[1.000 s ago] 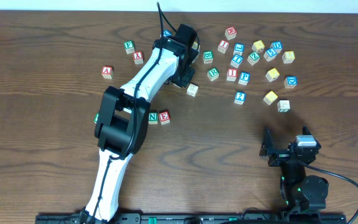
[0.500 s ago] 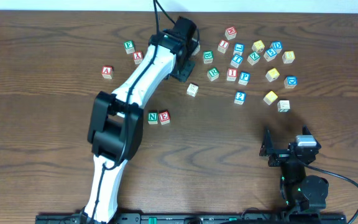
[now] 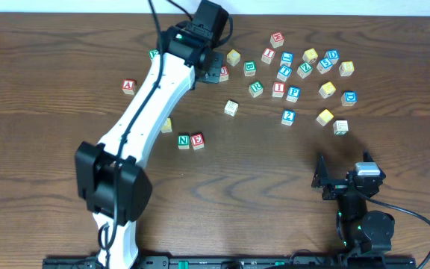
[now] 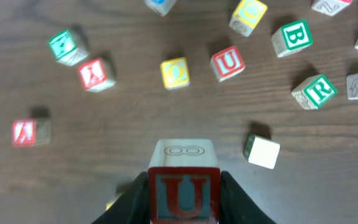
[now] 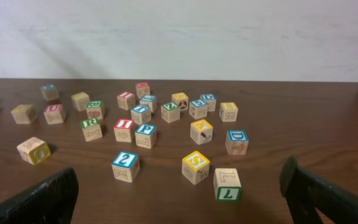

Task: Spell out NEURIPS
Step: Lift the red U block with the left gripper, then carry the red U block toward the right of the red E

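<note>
**Overhead.** The left gripper [image 3: 212,63] hangs over the left edge of the scatter at the far side of the table [image 3: 36,164]. Its load is hidden under the wrist. The N cube [image 3: 184,140] and E cube [image 3: 197,140] sit touching in a row, and the spot right of E is bare. A yellow cube [image 3: 166,125] lies near N, half under the arm. The right gripper [image 3: 342,181] sits well apart, at the near edge.

**Left wrist.** The jaws pinch the U cube [image 4: 184,190], which is off the wood with its red letter facing the lens. A spare U cube [image 4: 228,63] lies on the table below.

**Right wrist.** The fingers [image 5: 42,199] are spread wide with nothing between them. The R cube [image 5: 91,129], I cube [image 5: 124,130] and P cube [image 5: 145,135] stand close together ahead.

**Risks.**
- The hold looks to sit high on the cube's sides, so U could pivot or slip in transit.
- Coming down tight against E could shove N and E out of line.
- Releasing too high could let U tumble onto another face.
- The arm passing low could clip the yellow cube.
</note>
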